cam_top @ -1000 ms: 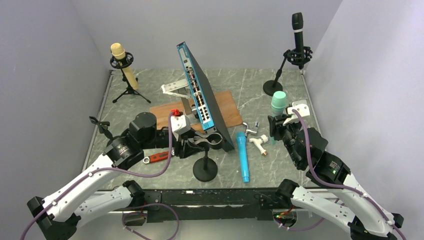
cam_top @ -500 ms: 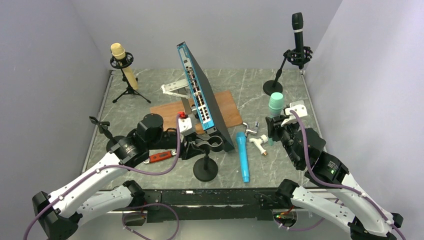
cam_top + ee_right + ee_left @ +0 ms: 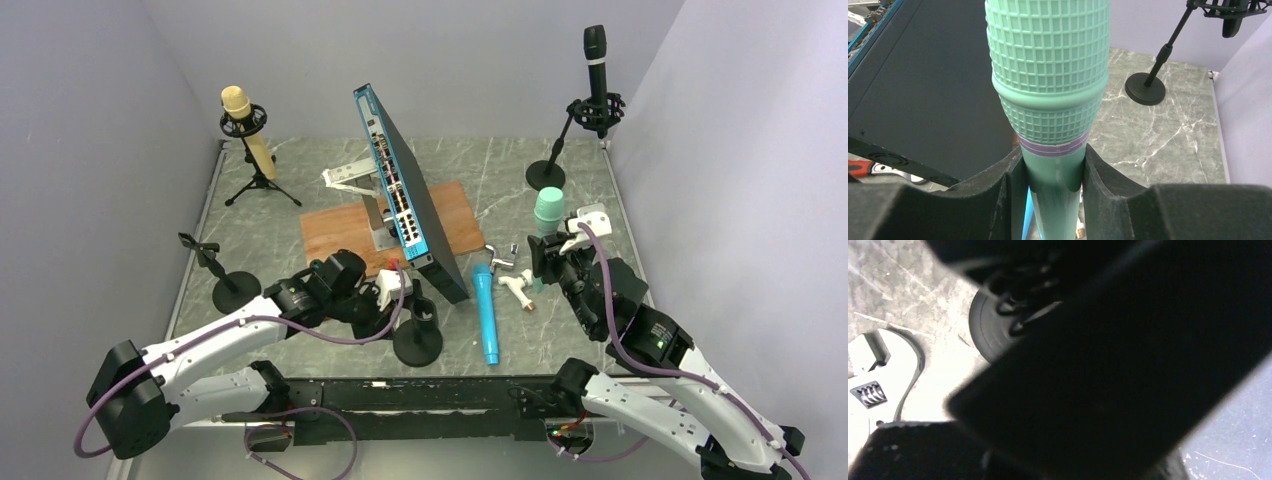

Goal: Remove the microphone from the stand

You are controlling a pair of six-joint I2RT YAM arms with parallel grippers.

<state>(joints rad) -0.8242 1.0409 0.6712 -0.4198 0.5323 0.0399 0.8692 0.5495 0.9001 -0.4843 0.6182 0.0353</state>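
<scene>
We list two units: left arm (image 3: 205, 345) and right arm (image 3: 700, 395), white shells with black joints. We note a purple cable (image 3: 612, 330) along each, a green light (image 3: 661, 346) on the right, and black padded fingers (image 3: 1128, 200).

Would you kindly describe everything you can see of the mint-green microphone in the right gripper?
The mint-green microphone has a grid-textured head, apparently plastic, a bulging collar and a purple band above its smooth handle. It stands upright, head up, clamped from the band down between the black padded fingers of the right gripper.
</scene>
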